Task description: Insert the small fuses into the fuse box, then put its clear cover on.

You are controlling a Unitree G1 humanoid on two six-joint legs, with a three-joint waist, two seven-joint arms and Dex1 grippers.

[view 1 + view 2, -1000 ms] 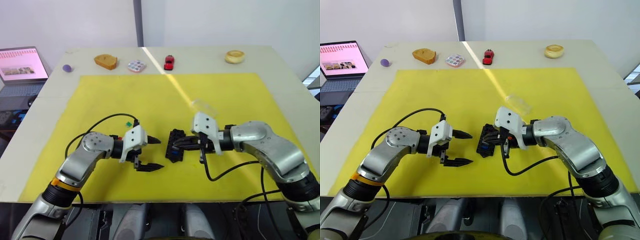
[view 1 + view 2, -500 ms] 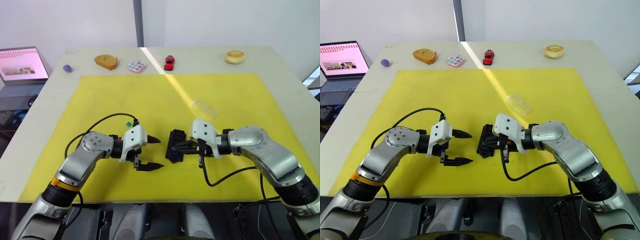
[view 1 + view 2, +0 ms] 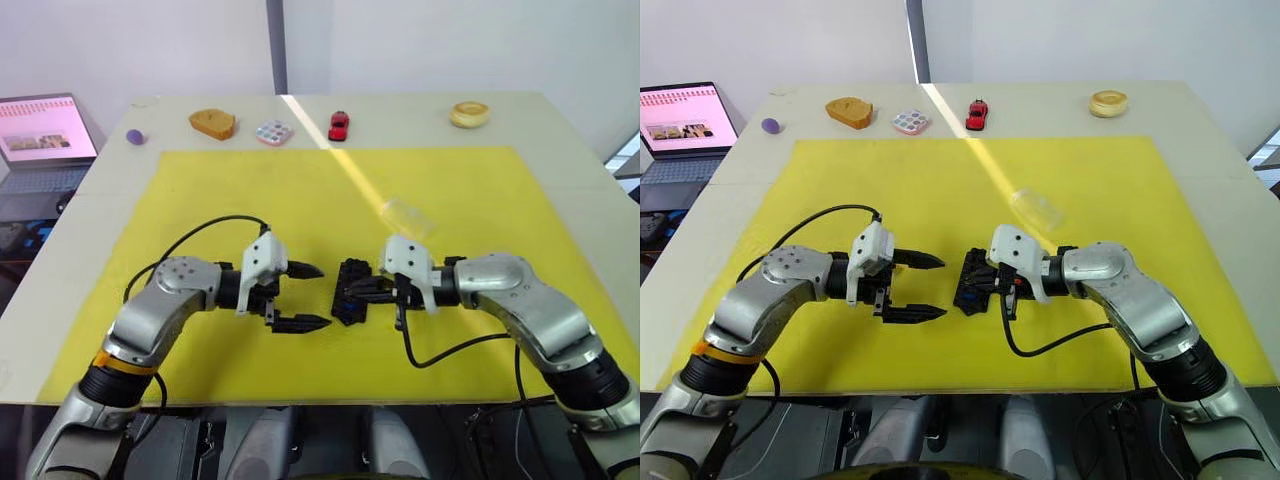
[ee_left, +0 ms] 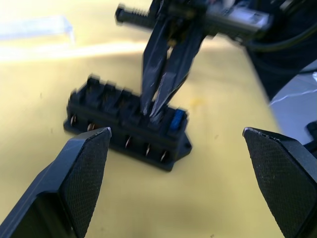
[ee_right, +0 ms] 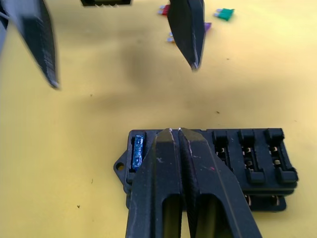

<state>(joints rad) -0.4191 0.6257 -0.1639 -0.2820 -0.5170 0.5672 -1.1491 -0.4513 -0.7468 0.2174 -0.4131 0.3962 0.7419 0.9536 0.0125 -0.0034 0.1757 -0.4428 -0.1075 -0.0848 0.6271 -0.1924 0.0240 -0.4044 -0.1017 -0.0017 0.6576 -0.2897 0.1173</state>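
On the far left a laptop (image 3: 45,135) sits open beside the surface (image 3: 570,140). Its screen has some writing, but it is too small to read.

The left pincer (image 3: 310,296) hangs over the yellow mat (image 3: 200,190), just left of the fuse box (image 3: 350,291). Its two black fingers are spread wide apart and hold nothing.

The fuse box lies on the mat near the middle, between the two pincers. In the right wrist view, one blue fuse (image 5: 138,151) sits in the end slot and three slots at the other end look empty. More small fuses (image 5: 225,14), a green one, a red one and a purple one, lie loose on the mat past the left pincer.

The right pincer (image 5: 174,130) has its fingers pressed together, with the tips down on the top of the box next to the blue fuse. Whether a fuse is under the tips cannot be seen.

The clear cover (image 3: 407,217) lies on the mat a little farther away, behind the right pincer.

The fuses look tiny, light, hard and smooth, so they may slip. It seems best to pinch one by its flat sides. The cover looks thin and light, so holding its long edges seems best. No brand or label can be read on anything.
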